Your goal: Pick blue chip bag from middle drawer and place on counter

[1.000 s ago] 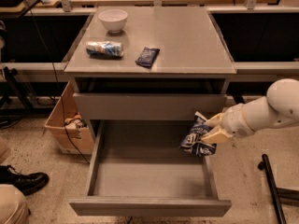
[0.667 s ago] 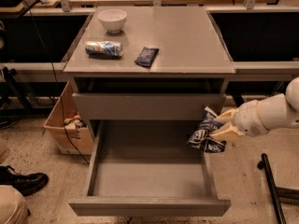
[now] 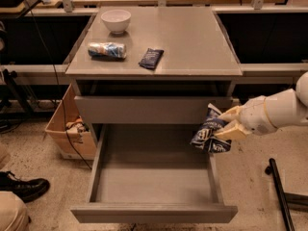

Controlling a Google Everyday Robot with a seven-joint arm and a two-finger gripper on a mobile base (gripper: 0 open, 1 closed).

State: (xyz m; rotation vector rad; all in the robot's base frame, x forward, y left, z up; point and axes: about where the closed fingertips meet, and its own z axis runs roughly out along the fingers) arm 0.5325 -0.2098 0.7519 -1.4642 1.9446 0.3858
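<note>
Navy chip bag (image 3: 206,134), part-hidden in jaws, at edge of drawer (image 3: 144,182)

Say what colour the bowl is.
The bowl is white in the camera view; the pincer grips the blue chip bag by the middle drawer.

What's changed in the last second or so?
The gripper, shut on the blue chip bag, carried it slightly up and right, over the middle drawer's right wall. The bowl, can and packet on the counter stayed put.
</note>
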